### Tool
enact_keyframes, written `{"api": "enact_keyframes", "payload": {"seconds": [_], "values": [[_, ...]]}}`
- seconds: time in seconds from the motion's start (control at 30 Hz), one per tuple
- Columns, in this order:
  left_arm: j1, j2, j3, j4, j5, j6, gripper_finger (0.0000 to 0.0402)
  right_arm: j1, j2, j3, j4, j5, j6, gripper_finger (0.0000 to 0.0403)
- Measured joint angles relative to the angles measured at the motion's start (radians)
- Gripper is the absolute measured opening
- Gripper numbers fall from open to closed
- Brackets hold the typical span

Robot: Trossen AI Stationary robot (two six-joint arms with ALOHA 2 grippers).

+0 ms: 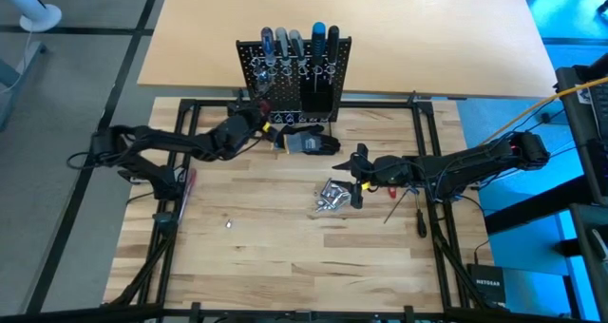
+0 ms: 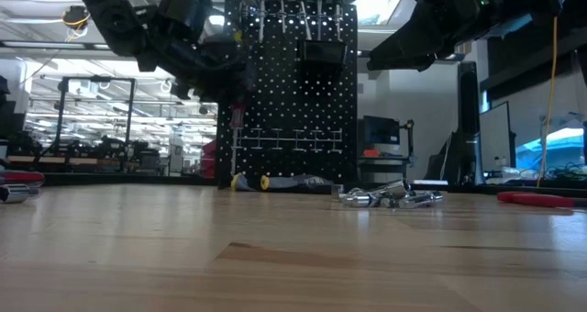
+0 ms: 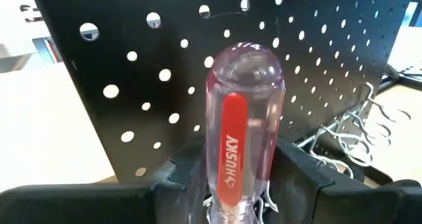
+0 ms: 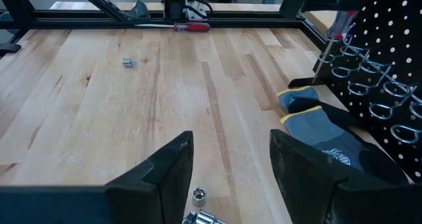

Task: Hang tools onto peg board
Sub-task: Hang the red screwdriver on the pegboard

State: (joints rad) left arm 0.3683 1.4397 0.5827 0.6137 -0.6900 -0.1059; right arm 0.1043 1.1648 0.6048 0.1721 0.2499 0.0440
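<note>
- Black perforated metal makes up the peg board point(image 1: 290, 76), which stands upright at the far edge of the butcher-block tabletop point(image 1: 285, 237), with a paler tan table point(image 1: 437, 47) behind it.
- Along the board's top, several screwdrivers point(image 1: 296, 43) hang handle-up in the upper holders; black, grey and blue handles show from above.
- Pale wire ring holders point(image 4: 369, 79) run in rows lower on the board's face; in the right wrist view the near ones hold nothing that can be seen.
- At the board's upper right hangs a black box-shaped bin point(image 2: 323, 51); its contents cannot be seen from any view.
- At the board's left side, the left gripper point(image 1: 255, 114) clamps a screwdriver with a clear handle and red core point(image 3: 244, 128), its 2 fingers point(image 3: 171, 178) pressed against the handle's sides. The handle stands upright just in front of the perforated panel.
- Farther right, the right gripper point(image 1: 358, 176) hangs above the table with its fingers point(image 4: 165, 168) spread apart and nothing between them.
- Just beside and below it lies a heap of small shiny silver metal pieces point(image 1: 332, 197) on the wood.
- A dark grey glove bundle with yellow trim point(image 4: 323, 128) lies at the foot of the board, between the 2 grippers.
- 1 lone silver piece point(image 1: 228, 224) sits well apart to the left.
- A red-handled screwdriver point(image 1: 189, 182) lies near the left arm's base, and another tool with a black handle point(image 1: 421, 223) lies by the right arm.
</note>
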Motion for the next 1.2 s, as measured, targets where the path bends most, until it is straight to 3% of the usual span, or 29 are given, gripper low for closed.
{"api": "enact_keyframes", "payload": {"seconds": [0.23, 0.47, 0.77, 1.2], "values": [[-0.025, 0.011, 0.0, 0.021, -0.005, 0.005, 0.013, 0.0, 0.0, 0.0, -0.008, 0.0, 0.0, 0.0198], [-0.036, -0.002, -0.003, -0.024, 0.016, 0.0, 0.0182, 0.0, 0.0, 0.0, -0.017, 0.0, 0.0, 0.0198], [-0.077, -0.146, -0.002, -0.152, 0.011, -0.007, 0.0214, 0.0, 0.0, 0.0, -0.018, 0.0, 0.0, 0.0198], [-0.206, -0.485, -0.002, -0.66, 0.008, -0.124, 0.0212, 0.001, 0.0, 0.0, -0.015, 0.0, 0.003, 0.0198]]}}
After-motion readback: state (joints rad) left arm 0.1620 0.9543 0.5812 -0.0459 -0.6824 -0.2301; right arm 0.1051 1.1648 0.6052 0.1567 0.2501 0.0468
